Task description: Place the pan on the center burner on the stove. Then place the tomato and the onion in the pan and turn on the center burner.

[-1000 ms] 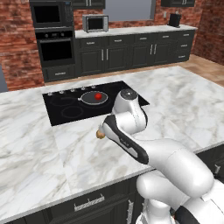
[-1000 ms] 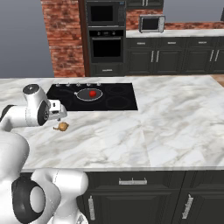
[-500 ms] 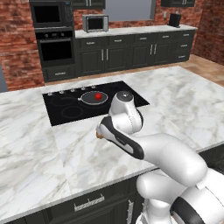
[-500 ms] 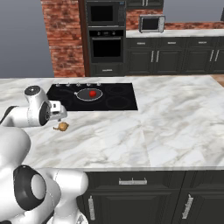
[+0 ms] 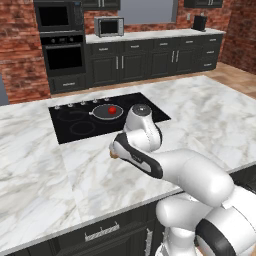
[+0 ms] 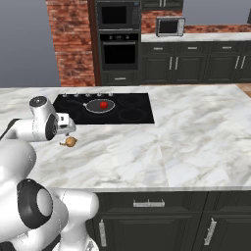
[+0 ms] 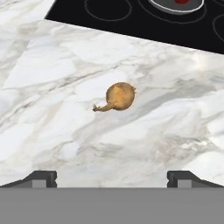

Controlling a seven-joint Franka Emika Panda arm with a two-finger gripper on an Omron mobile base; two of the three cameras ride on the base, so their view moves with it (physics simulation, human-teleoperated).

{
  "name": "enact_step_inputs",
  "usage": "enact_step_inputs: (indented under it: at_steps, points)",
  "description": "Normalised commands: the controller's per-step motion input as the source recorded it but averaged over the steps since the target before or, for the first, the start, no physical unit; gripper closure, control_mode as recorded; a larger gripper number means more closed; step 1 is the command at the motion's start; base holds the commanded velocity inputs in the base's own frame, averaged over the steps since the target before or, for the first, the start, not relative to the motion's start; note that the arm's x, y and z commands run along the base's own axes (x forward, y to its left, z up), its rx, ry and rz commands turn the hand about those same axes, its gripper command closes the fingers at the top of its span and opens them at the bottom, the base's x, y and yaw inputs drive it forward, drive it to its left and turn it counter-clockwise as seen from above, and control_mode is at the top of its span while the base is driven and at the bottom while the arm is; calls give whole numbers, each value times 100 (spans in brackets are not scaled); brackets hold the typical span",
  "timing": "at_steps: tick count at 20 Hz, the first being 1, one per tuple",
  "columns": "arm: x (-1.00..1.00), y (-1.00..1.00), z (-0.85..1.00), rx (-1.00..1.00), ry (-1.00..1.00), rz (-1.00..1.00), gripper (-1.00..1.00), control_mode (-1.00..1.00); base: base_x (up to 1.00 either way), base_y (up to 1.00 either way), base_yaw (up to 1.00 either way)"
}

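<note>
The tan onion (image 7: 119, 97) lies on the marble counter just in front of the stove (image 7: 131, 22), its pointed tip toward the left in the hand view. My gripper (image 7: 112, 178) hovers over it, open, with both fingertips (image 7: 41, 177) wide apart and nothing between them. From the right base view the onion (image 6: 71, 142) rests just below my hand (image 6: 61, 125). The pan (image 5: 106, 112) sits on the center burner (image 5: 106, 119) with the red tomato (image 5: 112, 109) inside it. In the left base view my arm covers most of the onion (image 5: 114, 156).
A row of small silver knobs (image 6: 88, 95) runs along the stove's far edge. Marble island counter (image 6: 196, 137) stretches wide to the right. Dark cabinets, a wall oven (image 6: 117, 54) and a microwave (image 6: 169, 27) stand far behind.
My arm has shifted slightly over the onion. The onion, pan and tomato have stayed where they were, and the fingers have stayed open.
</note>
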Motion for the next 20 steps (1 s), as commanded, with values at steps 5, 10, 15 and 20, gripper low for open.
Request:
enact_step_inputs:
  at_steps: [5, 10, 15, 20]
  points:
    - [6, 5, -9, 1, 0, -5, -100, -100, 0, 0, 0]
    - [12, 2, -7, 0, 0, -10, -100, -100, 0, 0, 0]
    - [16, 2, -11, 1, 0, -11, -100, -100, 0, 0, 0]
    - [21, 1, -8, 1, 3, -4, -100, -100, 0, 0, 0]
